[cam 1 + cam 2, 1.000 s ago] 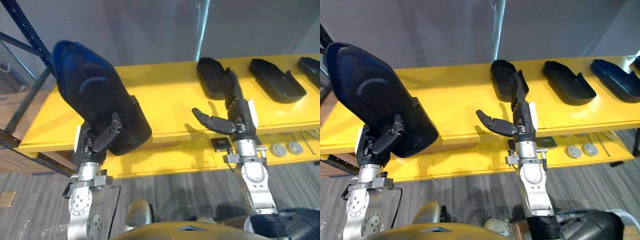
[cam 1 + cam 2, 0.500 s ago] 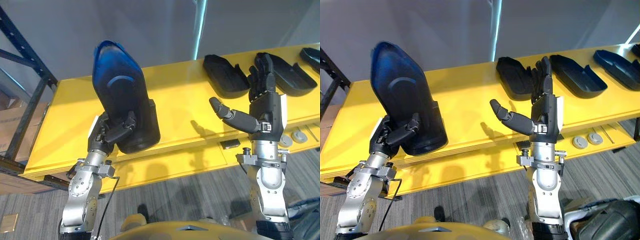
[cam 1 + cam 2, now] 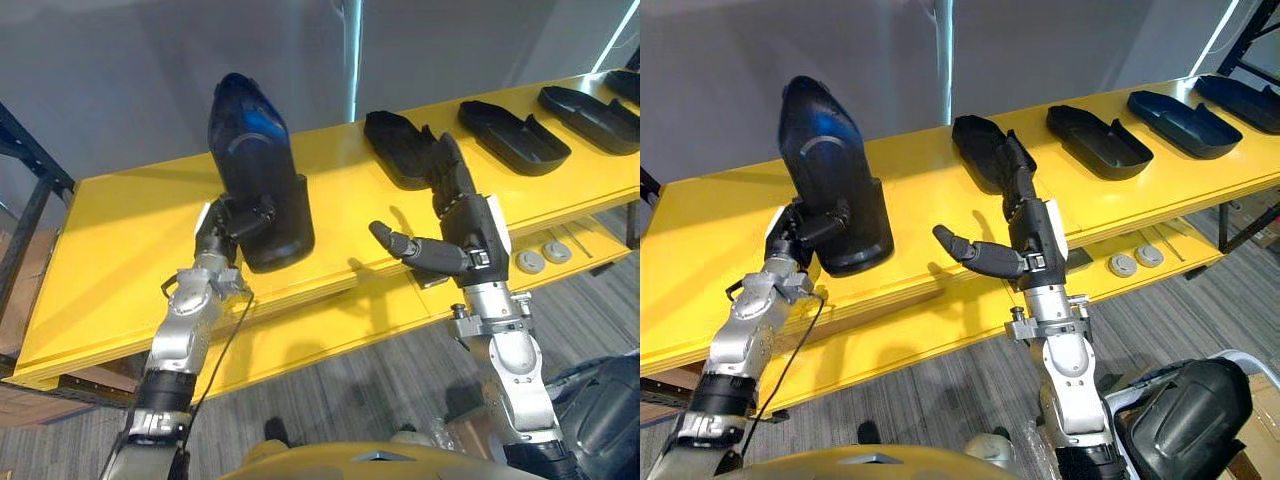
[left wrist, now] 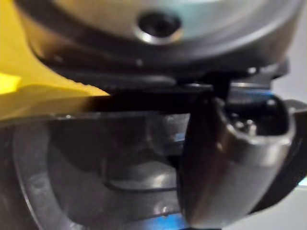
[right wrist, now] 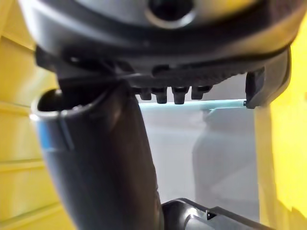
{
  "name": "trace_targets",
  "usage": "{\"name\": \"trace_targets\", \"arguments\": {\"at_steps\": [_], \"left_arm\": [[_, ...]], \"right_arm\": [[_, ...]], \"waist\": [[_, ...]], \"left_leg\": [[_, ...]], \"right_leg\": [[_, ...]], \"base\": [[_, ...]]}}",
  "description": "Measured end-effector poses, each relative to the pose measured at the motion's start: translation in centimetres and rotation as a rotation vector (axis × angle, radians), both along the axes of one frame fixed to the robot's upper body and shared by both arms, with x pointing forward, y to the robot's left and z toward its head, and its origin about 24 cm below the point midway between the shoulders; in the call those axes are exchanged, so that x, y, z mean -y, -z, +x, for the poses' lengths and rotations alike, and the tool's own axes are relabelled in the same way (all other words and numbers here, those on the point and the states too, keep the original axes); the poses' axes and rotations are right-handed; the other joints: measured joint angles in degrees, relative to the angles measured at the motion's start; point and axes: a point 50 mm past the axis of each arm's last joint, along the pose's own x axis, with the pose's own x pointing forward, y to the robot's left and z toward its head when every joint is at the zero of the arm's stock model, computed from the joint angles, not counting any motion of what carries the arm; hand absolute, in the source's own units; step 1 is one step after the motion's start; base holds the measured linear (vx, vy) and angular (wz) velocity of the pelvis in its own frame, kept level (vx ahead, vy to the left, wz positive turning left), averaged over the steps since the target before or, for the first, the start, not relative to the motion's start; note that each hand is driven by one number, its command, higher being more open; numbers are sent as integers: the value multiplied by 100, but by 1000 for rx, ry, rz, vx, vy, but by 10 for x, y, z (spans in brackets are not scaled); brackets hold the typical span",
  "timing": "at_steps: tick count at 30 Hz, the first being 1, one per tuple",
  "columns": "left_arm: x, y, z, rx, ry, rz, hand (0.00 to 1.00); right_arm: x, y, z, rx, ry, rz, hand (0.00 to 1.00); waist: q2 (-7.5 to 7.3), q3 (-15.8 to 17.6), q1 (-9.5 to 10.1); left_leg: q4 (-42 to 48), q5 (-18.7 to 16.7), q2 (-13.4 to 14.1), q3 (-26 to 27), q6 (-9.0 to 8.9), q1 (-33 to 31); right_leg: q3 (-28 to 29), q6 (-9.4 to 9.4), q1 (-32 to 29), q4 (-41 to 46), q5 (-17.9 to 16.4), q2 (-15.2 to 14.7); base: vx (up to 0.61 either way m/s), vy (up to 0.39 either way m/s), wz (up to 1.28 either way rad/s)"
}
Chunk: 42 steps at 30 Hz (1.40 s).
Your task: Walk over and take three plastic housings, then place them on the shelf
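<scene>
Standing on end over the yellow shelf point(image 3: 120, 230): a dark blue-black plastic housing point(image 3: 255, 150), narrow nose up, hollow inner side toward the head camera. Gripped low down by the left hand point(image 3: 232, 222) — fingers and thumb curled round its broad lower end, thumb point(image 4: 225, 158) pressed against the dark shell in the left wrist view. Lower edge right at the shelf's surface, a little back from the front lip; contact or a slight gap, cannot tell.

Right hand point(image 3: 468, 222) empty and spread wide: fingers point(image 3: 445, 170) straight, pointing toward the back of the shelf, thumb out to the robot's left, all raised above the shelf's front edge. Just past the fingertips, the nearest lying housing point(image 3: 392, 140) — hollow side up, flat on the shelf, to the right of the held one with a bare yellow stretch between.

Farther right along the same shelf, a second, a third and a fourth housing point(image 3: 590, 105), likewise hollow side up, spaced apart in a row. On the lower ledge below the front lip, near the right wrist, two small grey round discs point(image 3: 530, 262).
</scene>
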Motion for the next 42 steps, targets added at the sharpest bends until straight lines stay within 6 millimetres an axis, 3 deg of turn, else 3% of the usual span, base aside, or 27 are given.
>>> {"name": "trace_targets", "arguments": {"at_steps": [2, 10, 18, 19, 24, 32, 35, 42], "left_arm": [[0, -1, 6, -5, -8, -20, 0], [19, -12, 42, -48, 4, -108, 0], [30, -30, 59, -39, -20, -208, 0], [31, -35, 61, -32, -25, -206, 100], [34, -44, 67, -33, -31, -166, 100], [38, -54, 77, -39, -37, -9, 100], [35, -59, 81, -41, -57, 71, 100], [27, -63, 85, -78, -139, 124, 100]], "right_arm": [[-3, 1, 3, -11, -25, 17, 100], [-48, -5, 18, -29, -286, 3, 100], [-60, -21, 29, 18, -312, 1, 100], [-63, -22, 29, 14, -321, -1, 100], [-76, -23, 26, 4, -351, 8, 100], [-78, -37, 25, 39, -324, 31, 100], [-81, -46, 20, 78, -351, 54, 100], [-89, -47, 16, 78, -389, 54, 100]], "waist": [[0, 0, -45], [-4, 7, -119], [11, 357, -106], [14, 427, -100], [63, 536, -73], [192, 763, -68], [203, 830, -85], [205, 831, -106]], "left_leg": [[0, 16, 1, 8, 4, -23], [1, 174, 0, -4, 70, -400], [2, 289, -10, -111, 116, -691], [2, 289, -9, -120, 101, -707], [4, 337, -12, -144, 138, -823], [2, 334, -6, -131, 106, -798], [1, 326, 1, -108, 123, -781], [2, 340, 5, -57, 104, -755]], "right_leg": [[12, 1, -30, 1, 21, 1], [75, -27, -417, -4, 147, 10], [57, -4, -672, 81, 194, 8], [55, 13, -689, 89, 182, 8], [55, -3, -802, 124, 201, 7], [90, 9, -838, 236, 167, 3], [119, 12, -853, 267, 167, 4], [157, 27, -862, 273, 179, 4]], "base": [[-49, 1, -1], [-68, 10, -1], [-60, -2, 7], [-40, -12, 3], [-2, -13, 3], [-10, -4, -1], [-43, -21, -3], [0, -14, -3]]}}
